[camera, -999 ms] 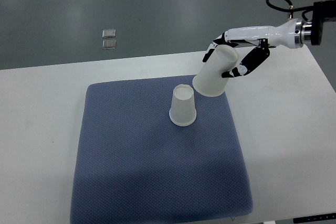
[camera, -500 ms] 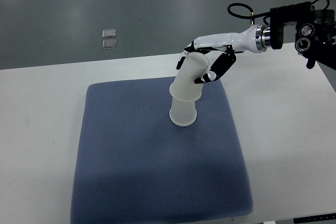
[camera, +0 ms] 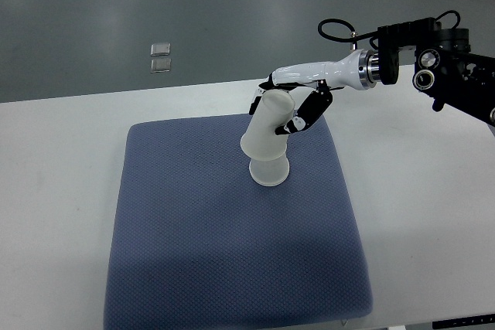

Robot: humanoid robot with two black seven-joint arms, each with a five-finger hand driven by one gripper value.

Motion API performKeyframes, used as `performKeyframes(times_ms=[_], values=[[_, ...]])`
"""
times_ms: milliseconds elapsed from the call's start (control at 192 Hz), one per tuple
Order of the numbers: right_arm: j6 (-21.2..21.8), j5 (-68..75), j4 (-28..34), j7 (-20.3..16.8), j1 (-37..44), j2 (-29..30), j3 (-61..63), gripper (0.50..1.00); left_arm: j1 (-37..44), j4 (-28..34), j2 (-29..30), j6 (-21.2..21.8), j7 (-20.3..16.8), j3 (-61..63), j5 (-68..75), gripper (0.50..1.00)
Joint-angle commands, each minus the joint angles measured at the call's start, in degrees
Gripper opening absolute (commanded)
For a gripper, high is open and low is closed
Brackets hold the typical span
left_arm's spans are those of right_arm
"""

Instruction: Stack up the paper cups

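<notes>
Even, bright overhead light is filling the scene, with no harsh glare. The white table [camera: 62,160] is reading slightly washed out. A soft, darker shadow band is lying across the near part of the blue mat [camera: 193,268]. Focus is holding sharp throughout.

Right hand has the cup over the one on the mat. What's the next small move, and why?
Probably level the held cup and ease it straight down. It sits tilted, its mouth just over the top of the standing cup on the mat, not fully seated. The right hand grips it near its base, so releasing now would likely leave it crooked.
</notes>
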Motion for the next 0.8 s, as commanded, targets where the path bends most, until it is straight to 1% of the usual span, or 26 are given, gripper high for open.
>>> performKeyframes(times_ms=[0, 5, 10, 36, 42, 99, 104, 120, 125, 130, 135, 141, 146, 151, 156, 198, 219, 593, 661, 796], values=[[-1.32, -0.95, -0.26, -0.05, -0.78, 0.48, 0.05, 0.699, 0.00, 0.03, 0.00, 0.00, 0.00, 0.00, 0.00, 1.000], [-1.32, -0.95, -0.26, -0.05, -0.79, 0.48, 0.05, 0.699, 0.00, 0.03, 0.00, 0.00, 0.00, 0.00, 0.00, 1.000], [-1.58, -0.95, -0.26, -0.05, -0.87, 0.48, -0.03, 0.711, 0.00, -0.05, 0.00, 0.00, 0.00, 0.00, 0.00, 1.000], [-1.93, -0.95, -0.26, -0.05, -0.96, 0.66, -0.03, 0.729, 0.00, -0.05, 0.00, 0.00, 0.00, 0.00, 0.00, 1.000], [-2.11, -0.95, -0.26, -0.05, -0.96, 0.66, -0.03, 0.739, 0.00, 0.03, 0.00, 0.00, 0.00, 0.00, 0.00, 1.000], [-2.73, -1.04, -0.26, 0.03, -1.14, 0.74, -0.03, 0.780, 0.00, 0.03, 0.00, 0.00, 0.00, 0.00, 0.00, 1.000], [-2.81, -1.04, -0.26, 0.03, -1.22, 0.74, -0.03, 0.797, 0.00, -0.05, 0.00, 0.08, 0.00, 0.00, 0.00, 1.000], [-2.90, -1.04, -0.26, 0.03, -1.23, 0.74, -0.12, 0.811, 0.00, -0.05, 0.00, 0.00, 0.00, 0.00, 0.00, 1.000], [-2.99, -1.04, -0.26, 0.03, -1.31, 0.83, -0.12, 0.829, 0.00, 0.03, 0.00, 0.00, 0.00, 0.00, 0.00, 1.000], [-2.99, -1.04, -0.26, 0.03, -1.31, 0.83, -0.12, 0.829, 0.00, 0.03, 0.00, 0.00, 0.00, 0.00, 0.00, 1.000], [-3.08, -1.04, -0.26, 0.03, -1.31, 0.83, -0.12, 0.846, 0.00, -0.05, 0.00, 0.00, 0.00, 0.00, 0.00, 1.000], [-3.08, -1.04, -0.26, 0.03, -1.31, 0.83, -0.12, 0.846, 0.00, -0.05, 0.00, 0.00, 0.00, 0.00, 0.00, 1.000], [-3.25, -1.04, -0.26, 0.03, -1.31, 0.83, -0.12, 0.864, 0.00, 0.03, 0.00, 0.00, 0.00, 0.00, 0.00, 1.000], [-3.25, -1.04, -0.26, 0.03, -1.31, 0.83, -0.12, 0.864, 0.00, 0.03, 0.00, 0.00, 0.00, 0.00, 0.00, 1.000], [-3.43, -1.04, -0.26, 0.03, -1.40, 0.92, -0.12, 0.876, 0.00, -0.05, 0.00, 0.00, 0.00, 0.00, 0.00, 1.000], [-3.95, -1.04, -0.35, 0.03, -1.49, 1.18, -0.12, 0.909, 0.00, 0.03, 0.00, 0.08, 0.00, 0.00, 0.00, 1.000], [-4.22, -1.04, -0.26, 0.03, -1.58, 1.18, -0.21, 0.917, 0.00, 0.03, 0.00, 0.00, 0.00, 0.00, 0.00, 1.000], [-4.40, 2.30, -2.63, 0.12, -1.75, 1.18, 0.93, 0.919, 0.00, -0.05, 0.00, 0.00, 0.00, 0.00, 0.00, 1.000], [-4.66, 7.14, -3.78, 0.12, -1.84, 1.45, 0.93, 0.917, 0.00, -0.05, 0.00, 0.00, 0.00, 0.00, 0.00, 1.000], [-4.57, 25.40, -8.17, 0.03, -3.16, 1.45, 2.43, 0.917, 0.00, 0.03, 0.00, 0.00, 0.00, 0.00, 0.00, 1.000]])
